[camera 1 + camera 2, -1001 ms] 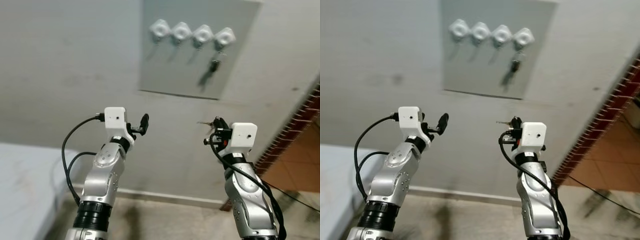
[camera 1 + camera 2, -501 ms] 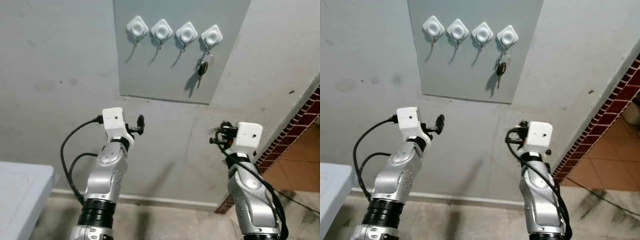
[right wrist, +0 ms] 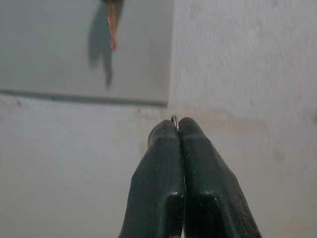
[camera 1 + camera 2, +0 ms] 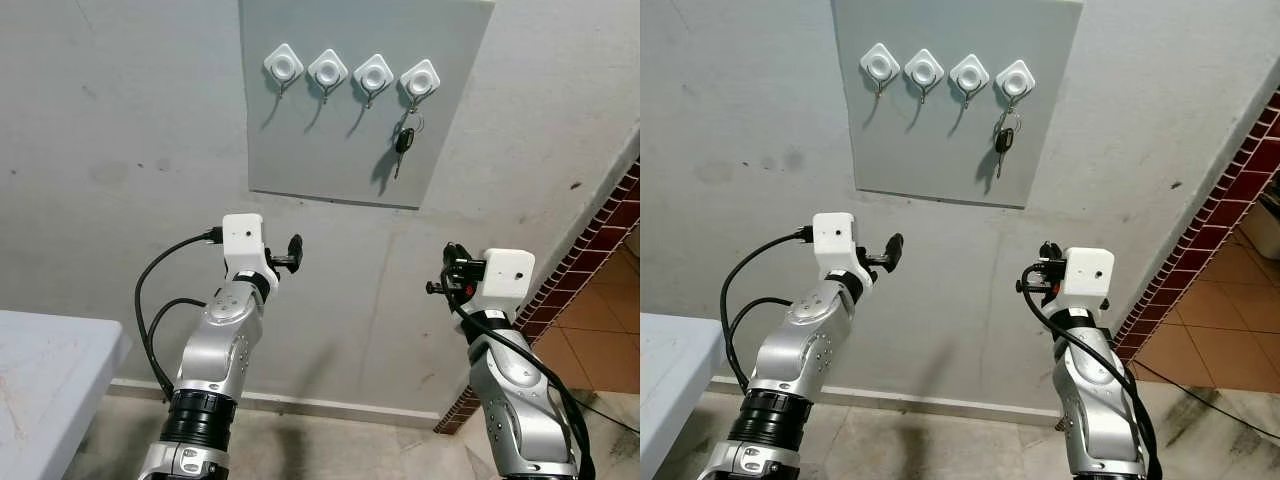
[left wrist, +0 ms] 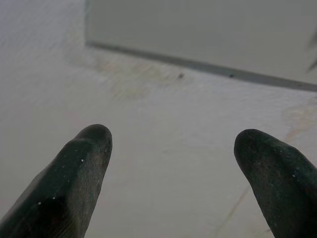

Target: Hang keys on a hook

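Four white diamond-shaped hooks [image 4: 328,69] sit in a row on a grey panel [image 4: 330,150] on the wall. A black-headed key [image 4: 403,142] hangs from the rightmost hook [image 4: 420,78]; its tip [image 3: 112,29] shows in the right wrist view. My right gripper [image 4: 448,268] is held up below and right of the panel, short of the wall. It is shut [image 3: 177,124], and a thin metal ring [image 3: 174,119] peeks out between its tips. My left gripper [image 4: 291,254] is raised under the panel's lower edge, open and holding nothing, with its fingers [image 5: 84,168] wide apart.
A white table [image 4: 50,370] stands at the lower left. A red brick wall edge [image 4: 600,240] and a tiled floor [image 4: 600,350] lie to the right. A black cable [image 4: 150,300] loops beside my left arm. A baseboard [image 4: 330,405] runs along the wall's foot.
The camera has tilted up and levelled, so the panel and hooks now sit slightly lower and sharper. Both arms keep nearly the same raised pose. The key that stuck out of the right gripper is hidden.
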